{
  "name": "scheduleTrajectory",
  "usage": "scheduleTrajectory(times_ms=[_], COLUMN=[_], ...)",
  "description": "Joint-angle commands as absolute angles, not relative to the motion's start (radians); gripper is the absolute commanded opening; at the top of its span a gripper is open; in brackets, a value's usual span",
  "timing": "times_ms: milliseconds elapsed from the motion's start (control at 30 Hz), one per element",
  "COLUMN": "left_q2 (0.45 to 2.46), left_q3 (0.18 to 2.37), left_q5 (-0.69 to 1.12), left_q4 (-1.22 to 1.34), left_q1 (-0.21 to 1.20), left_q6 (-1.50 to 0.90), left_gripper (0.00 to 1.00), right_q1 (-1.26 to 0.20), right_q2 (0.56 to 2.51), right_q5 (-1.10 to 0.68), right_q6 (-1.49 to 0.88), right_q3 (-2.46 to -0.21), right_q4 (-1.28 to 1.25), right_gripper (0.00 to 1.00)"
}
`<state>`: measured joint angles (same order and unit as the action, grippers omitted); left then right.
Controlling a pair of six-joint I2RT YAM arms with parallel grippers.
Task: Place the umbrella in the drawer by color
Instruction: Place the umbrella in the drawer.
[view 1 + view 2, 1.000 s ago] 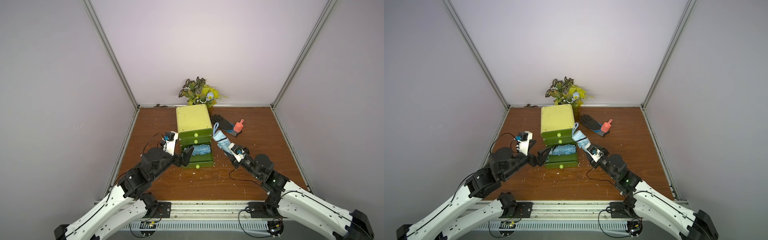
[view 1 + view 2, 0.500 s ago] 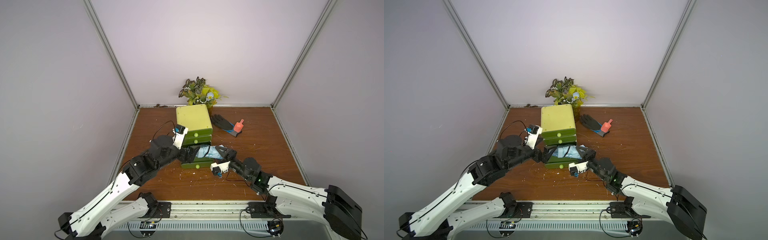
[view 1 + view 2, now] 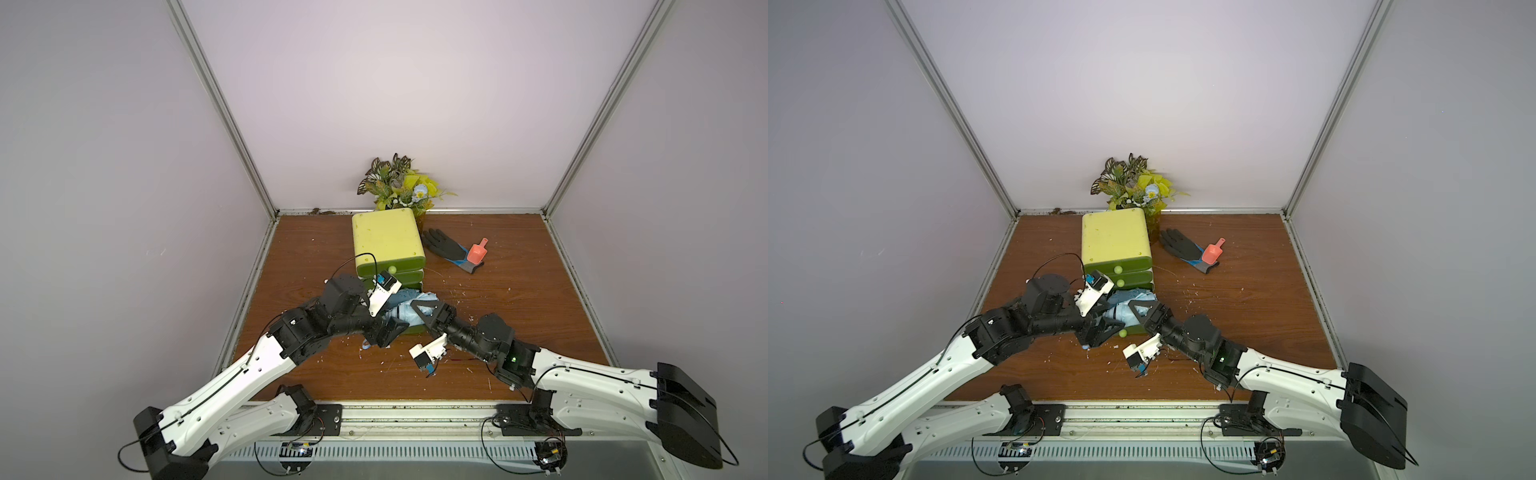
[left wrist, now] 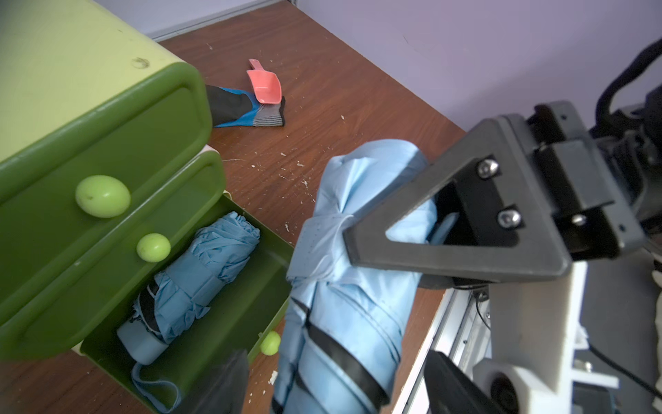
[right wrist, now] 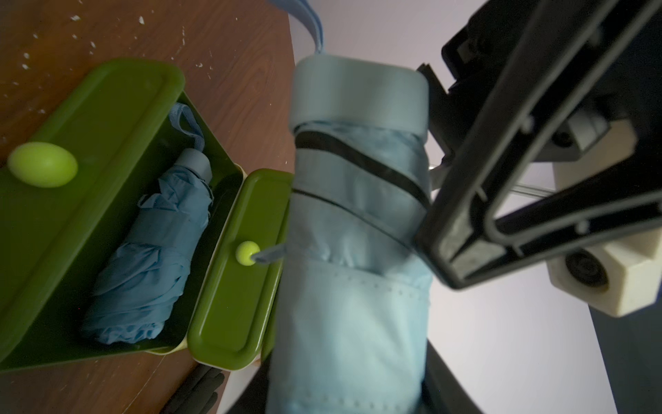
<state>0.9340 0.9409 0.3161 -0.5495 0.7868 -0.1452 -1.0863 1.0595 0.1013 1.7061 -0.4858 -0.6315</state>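
Cabinet of green plastic with three drawers and a pale yellow top [image 3: 386, 237], standing mid-table on the brown wooden tabletop [image 3: 519, 316], just beyond both arms. Bottom drawer [image 4: 233, 322] pulled out toward the near side, with a folded darker-blue fabric umbrella [image 4: 204, 272] lying inside. Right gripper [image 3: 419, 316] clamped around the middle of a second folded umbrella of light-blue fabric with black trim [image 4: 351, 315]. Held off the table, just over the near front of the open drawer, handle end and strap pointing left toward the left gripper [image 3: 392, 332]. Jaws of the left gripper parted, one finger on either side of that handle end, small gaps showing in the left wrist view. Right of the cabinet, a black-and-blue work glove [image 3: 444, 247] flat on the table, with a coral plastic scoop [image 3: 477, 251] resting on its cuff. Behind the cabinet, against the far wall, an artificial plant with yellow-green leaves [image 3: 401, 183].
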Motion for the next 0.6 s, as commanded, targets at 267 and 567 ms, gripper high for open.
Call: scheduleTrajectory(times_ms=[267,567], left_q2=[1.001,1.005], left_q3=[0.956,0.924], left_q5=[0.384,0.426], left_q4=[-0.596,-0.6], left_q1=[0.806,0.832], left_q6=[-0.033,-0.009], left_gripper=[0.65,0.67], right_q1=[-1.133,-1.133], right_q2=[1.042,1.025], right_q5=[0.081,0.087], right_q6=[1.772,1.793], right_q3=[-0.55,-0.558], right_q4=[-0.602,-0.561], right_gripper=[0.01,0.02])
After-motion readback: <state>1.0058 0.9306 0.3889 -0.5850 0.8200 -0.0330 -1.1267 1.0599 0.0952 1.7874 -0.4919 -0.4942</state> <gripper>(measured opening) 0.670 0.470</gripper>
